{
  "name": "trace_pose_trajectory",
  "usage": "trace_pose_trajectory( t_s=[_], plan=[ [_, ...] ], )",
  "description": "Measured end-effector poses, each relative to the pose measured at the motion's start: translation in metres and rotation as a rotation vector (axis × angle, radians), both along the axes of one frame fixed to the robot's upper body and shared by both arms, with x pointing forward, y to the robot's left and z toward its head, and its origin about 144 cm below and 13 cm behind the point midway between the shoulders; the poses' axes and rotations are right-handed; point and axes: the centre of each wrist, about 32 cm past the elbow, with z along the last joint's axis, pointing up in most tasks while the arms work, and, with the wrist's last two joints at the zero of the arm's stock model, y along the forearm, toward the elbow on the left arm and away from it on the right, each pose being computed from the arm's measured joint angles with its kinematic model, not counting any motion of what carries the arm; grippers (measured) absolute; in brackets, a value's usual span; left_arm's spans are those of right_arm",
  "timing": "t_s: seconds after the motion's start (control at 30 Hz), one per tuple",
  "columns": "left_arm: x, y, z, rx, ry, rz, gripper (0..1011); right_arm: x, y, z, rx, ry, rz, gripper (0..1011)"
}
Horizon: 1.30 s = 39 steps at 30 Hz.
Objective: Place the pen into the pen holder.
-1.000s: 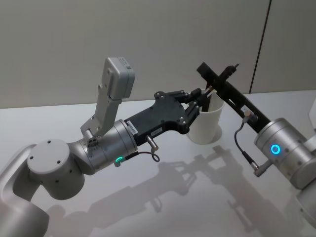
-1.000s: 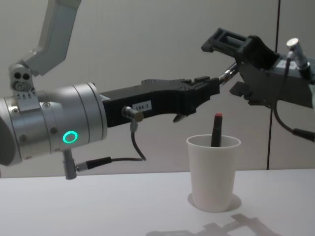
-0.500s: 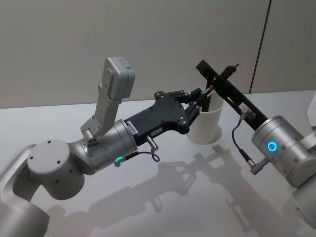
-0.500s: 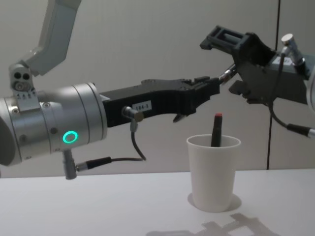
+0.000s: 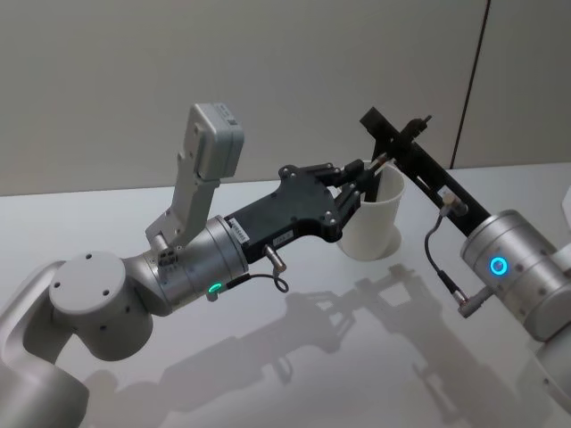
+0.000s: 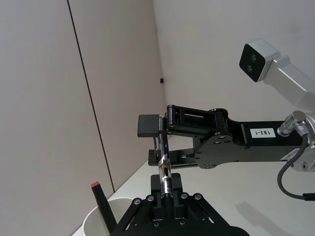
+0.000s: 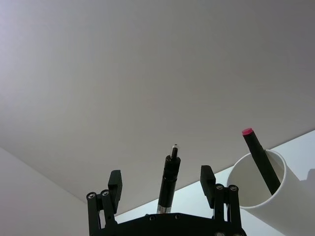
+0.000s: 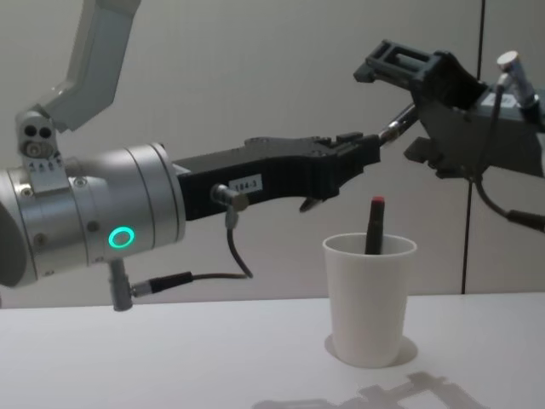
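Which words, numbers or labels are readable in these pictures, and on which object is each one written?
"183-1": white sticker on the side of the right gripper, read in the left wrist view.
"184-3": white sticker on the side of the left gripper, chest view; small, so the last digit is less sure.
The same sticker in the head view is too small to read.
The pen holder carries no print.

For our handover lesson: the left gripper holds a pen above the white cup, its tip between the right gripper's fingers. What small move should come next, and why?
Probably the right gripper should close on the pen: its fingers stand open, not touching, while the left gripper is shut on it. That would free the left to let go of it.
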Motion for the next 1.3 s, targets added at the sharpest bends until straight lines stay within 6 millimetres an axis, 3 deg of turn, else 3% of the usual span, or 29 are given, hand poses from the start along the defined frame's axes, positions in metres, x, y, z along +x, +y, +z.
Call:
trace_pose_trajectory(
  t_s=[1.17, 1.3],
  plan=[
    [0.0, 0.0, 0.0, 0.0, 0.0, 0.0, 121, -0.0053, -0.0058, 0.0037, 0.002, -0.008, -0.014, 1000],
    [0.0, 0.0, 0.0, 0.0, 0.0, 0.0, 121, -0.0051, -0.0056, 0.0041, 0.002, -0.011, -0.013, 907]
  ],
)
